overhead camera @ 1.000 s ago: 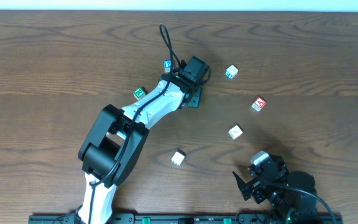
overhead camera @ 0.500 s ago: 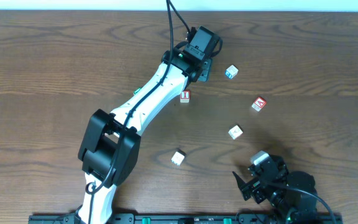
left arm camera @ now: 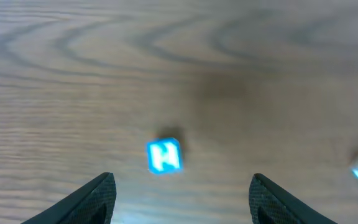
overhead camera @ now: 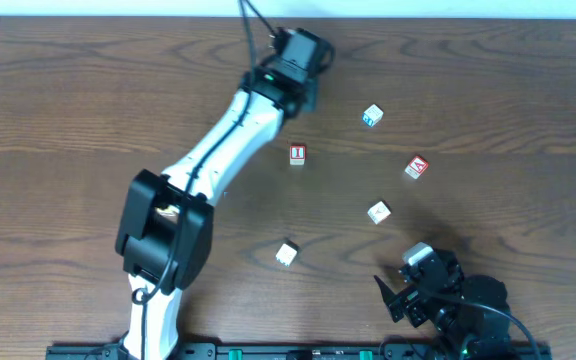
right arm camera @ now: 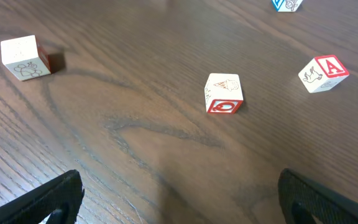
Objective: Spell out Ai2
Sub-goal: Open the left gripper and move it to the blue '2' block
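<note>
We read a red "A" on the right-hand cube, a red "I" on the centre cube, and a blurred blue "H" on the far cube. We cannot read the other faces.

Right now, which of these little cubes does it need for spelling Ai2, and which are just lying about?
Needed for the job:
red A cube
red I cube
blue-marked cube, possibly the 2, too small to read

Just lying about:
blue H cube
red-bordered cube
pale cube

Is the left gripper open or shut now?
Open. The left gripper shows its fingers wide apart in the left wrist view, holding nothing.
</note>
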Controlling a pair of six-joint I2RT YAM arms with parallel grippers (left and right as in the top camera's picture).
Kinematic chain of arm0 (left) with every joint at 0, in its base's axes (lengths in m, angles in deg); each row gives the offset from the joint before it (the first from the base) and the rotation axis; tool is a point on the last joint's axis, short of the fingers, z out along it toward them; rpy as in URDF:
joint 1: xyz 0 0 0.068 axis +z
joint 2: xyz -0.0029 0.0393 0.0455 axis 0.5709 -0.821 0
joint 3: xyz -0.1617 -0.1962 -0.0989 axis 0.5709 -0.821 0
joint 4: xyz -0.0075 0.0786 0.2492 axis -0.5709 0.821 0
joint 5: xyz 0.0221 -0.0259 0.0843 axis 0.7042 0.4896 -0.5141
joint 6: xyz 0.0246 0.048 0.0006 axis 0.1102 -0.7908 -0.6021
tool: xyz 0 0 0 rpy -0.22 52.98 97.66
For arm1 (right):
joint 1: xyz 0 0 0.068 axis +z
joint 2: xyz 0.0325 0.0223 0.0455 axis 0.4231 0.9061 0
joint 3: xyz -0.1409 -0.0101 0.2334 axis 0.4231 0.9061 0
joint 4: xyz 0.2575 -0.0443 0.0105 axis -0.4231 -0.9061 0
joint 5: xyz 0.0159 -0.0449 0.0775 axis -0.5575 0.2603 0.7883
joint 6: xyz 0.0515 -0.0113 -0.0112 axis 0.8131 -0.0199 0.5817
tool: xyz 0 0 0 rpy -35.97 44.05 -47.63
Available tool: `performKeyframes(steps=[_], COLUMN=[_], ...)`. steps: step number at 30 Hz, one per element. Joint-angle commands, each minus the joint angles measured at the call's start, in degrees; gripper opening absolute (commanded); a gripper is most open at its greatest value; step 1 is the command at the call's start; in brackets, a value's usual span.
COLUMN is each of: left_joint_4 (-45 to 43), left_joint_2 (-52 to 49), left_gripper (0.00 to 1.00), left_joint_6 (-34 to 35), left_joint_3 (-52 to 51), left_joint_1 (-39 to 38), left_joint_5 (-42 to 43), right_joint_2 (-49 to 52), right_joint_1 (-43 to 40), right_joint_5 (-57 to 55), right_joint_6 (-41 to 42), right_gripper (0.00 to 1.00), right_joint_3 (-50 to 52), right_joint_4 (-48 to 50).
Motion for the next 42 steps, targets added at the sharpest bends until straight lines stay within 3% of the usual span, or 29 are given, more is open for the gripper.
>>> performKeyframes(steps=[1,8,14,23,42], left_joint_4=[-1.75,-4.52,-3.85,-1.27,-1.60], left_joint_2=[-2.58,-6.54,-9.90,-10.32,-13.07], left_gripper=[0.69,0.73,0.73,0.72,0.70], left_joint_6=[2.23,3.28,3.37,9.40,12.09], left_joint_3=[0.87,0.87,0.87,0.85,0.85], left_joint_1=[2.56,3.93,2.58,2.54,3.17], left_joint_5=[1.84,8.31,6.84,1.11,3.54], right_joint_2=[-0.31,-0.31,-0.31,-0.31,-0.31], right_joint_1=[-0.52,-0.52,-0.52,-0.52,-0.52], right_joint_5=[0.81,0.79,0.81,0.81,0.81], right_joint_6=[0.59,0.61,0.61,0.59,0.59], right_gripper=[0.99,0.99,0.99,0.99,0.99], right_joint_3=[0.70,0.70,0.70,0.70,0.70], right_joint_4=[-0.28,-0.28,-0.28,-0.28,-0.28])
